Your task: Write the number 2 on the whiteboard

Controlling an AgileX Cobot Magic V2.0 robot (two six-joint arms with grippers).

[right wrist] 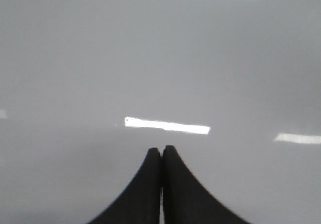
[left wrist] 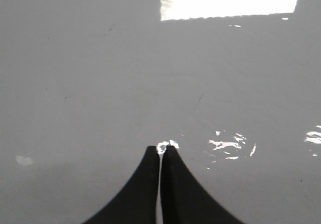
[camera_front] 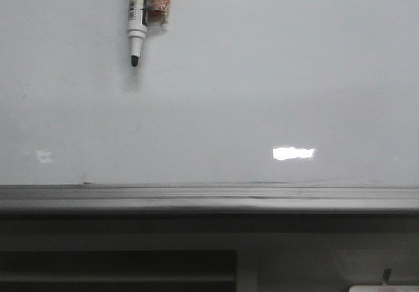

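Observation:
The whiteboard (camera_front: 262, 95) fills the front view, glossy white-grey with light reflections, and its grey metal ledge (camera_front: 209, 199) runs along the bottom. No number 2 shows on it in any view. A white marker pen (camera_front: 135, 23) with a black tip pointing down sits at the board's upper left, next to a small red and clear thing (camera_front: 158, 0). What holds the pen is out of view. My left gripper (left wrist: 161, 148) is shut and empty in front of the board (left wrist: 100, 83). My right gripper (right wrist: 161, 148) is shut and empty in front of the board (right wrist: 225, 58). Neither gripper shows in the front view.
A short faint dark scratch (left wrist: 199, 99) marks the board in the left wrist view. Below the ledge is a dark slatted panel (camera_front: 118, 269). Bright light reflections (camera_front: 293, 153) lie on the board.

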